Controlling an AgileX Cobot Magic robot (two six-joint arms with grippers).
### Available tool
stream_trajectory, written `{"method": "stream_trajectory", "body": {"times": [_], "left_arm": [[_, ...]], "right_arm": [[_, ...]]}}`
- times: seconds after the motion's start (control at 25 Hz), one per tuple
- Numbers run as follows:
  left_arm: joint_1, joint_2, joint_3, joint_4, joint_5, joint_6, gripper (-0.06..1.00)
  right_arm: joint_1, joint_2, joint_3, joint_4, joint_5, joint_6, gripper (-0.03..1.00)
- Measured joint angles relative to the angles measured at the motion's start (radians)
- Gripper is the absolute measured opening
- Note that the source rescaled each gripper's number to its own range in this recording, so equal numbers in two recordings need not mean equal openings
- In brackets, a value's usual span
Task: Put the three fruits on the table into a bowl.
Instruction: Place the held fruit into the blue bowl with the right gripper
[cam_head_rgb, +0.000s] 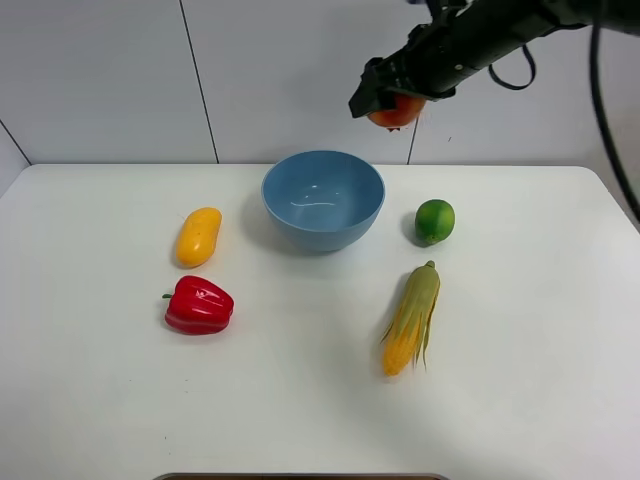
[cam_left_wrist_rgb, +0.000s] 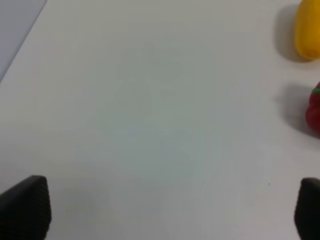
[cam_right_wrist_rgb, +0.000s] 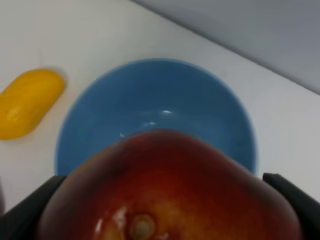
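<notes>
My right gripper (cam_head_rgb: 393, 104) is shut on the red-and-yellow pomegranate (cam_head_rgb: 396, 112), held in the air above and behind the right rim of the light-blue bowl (cam_head_rgb: 323, 199). In the right wrist view the pomegranate (cam_right_wrist_rgb: 170, 190) fills the foreground with the empty bowl (cam_right_wrist_rgb: 155, 115) below it. The green lime (cam_head_rgb: 434, 220) lies on the table to the right of the bowl, the yellow-orange mango (cam_head_rgb: 198, 236) to its left. My left gripper (cam_left_wrist_rgb: 165, 210) is open over bare table, outside the exterior high view; the mango (cam_left_wrist_rgb: 306, 30) shows at the edge of the left wrist view.
A red bell pepper (cam_head_rgb: 199, 305) lies in front of the mango, and a corn cob with green husk (cam_head_rgb: 411, 318) lies in front of the lime. The white table (cam_head_rgb: 300, 400) runs to a grey wall behind.
</notes>
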Motion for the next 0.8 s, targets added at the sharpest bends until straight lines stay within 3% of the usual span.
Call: {"method": "stream_trajectory", "body": {"times": [0.28, 0.68, 0.8], "left_arm": [[0.000, 0.000, 0.000, 0.000, 0.000, 0.000, 1.00], [0.000, 0.000, 0.000, 0.000, 0.000, 0.000, 1.00], [0.000, 0.000, 0.000, 0.000, 0.000, 0.000, 1.00]], "right_arm": [[0.075, 0.193, -0.059, -0.015, -0.038, 0.001, 0.20], [0.099, 0.318, -0.061, -0.037, -0.088, 0.019, 0.20], [0.099, 0.323, -0.061, -0.040, -0.105, 0.037, 0.26]]}}
